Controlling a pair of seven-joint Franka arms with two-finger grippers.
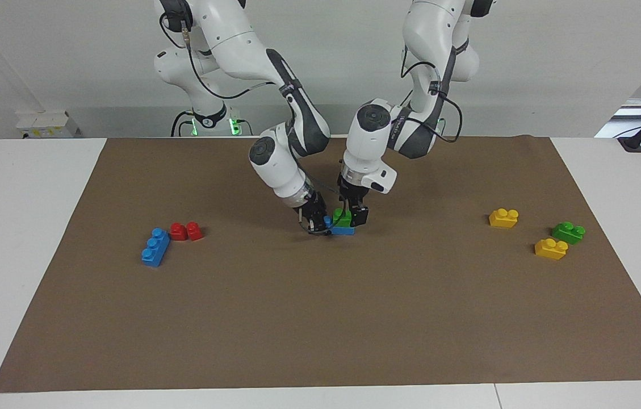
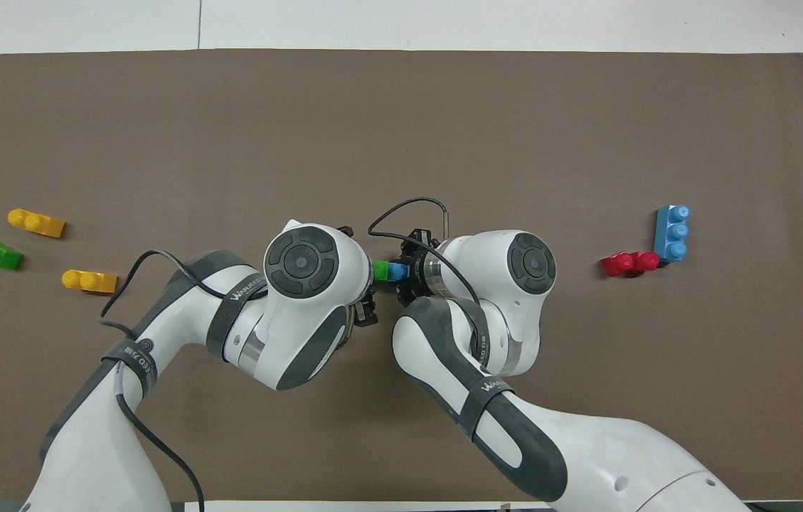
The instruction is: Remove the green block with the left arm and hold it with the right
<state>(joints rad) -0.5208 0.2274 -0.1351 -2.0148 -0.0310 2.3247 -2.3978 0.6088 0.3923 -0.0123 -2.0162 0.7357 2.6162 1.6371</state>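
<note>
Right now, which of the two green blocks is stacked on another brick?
The lime green block at mid-mat, sitting on a blue brick between both grippers. The darker green brick lies alone on the mat beside the yellow bricks.

green block (image 2: 380, 270): visible beside left wrist | hands' fingertips: hidden overhead

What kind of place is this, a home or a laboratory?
Most likely a robotics laboratory. Two white robot arms stand at a white table covered with a brown mat, before a bare wall. Only toy bricks lie there, such as a yellow brick and a red brick.
</note>
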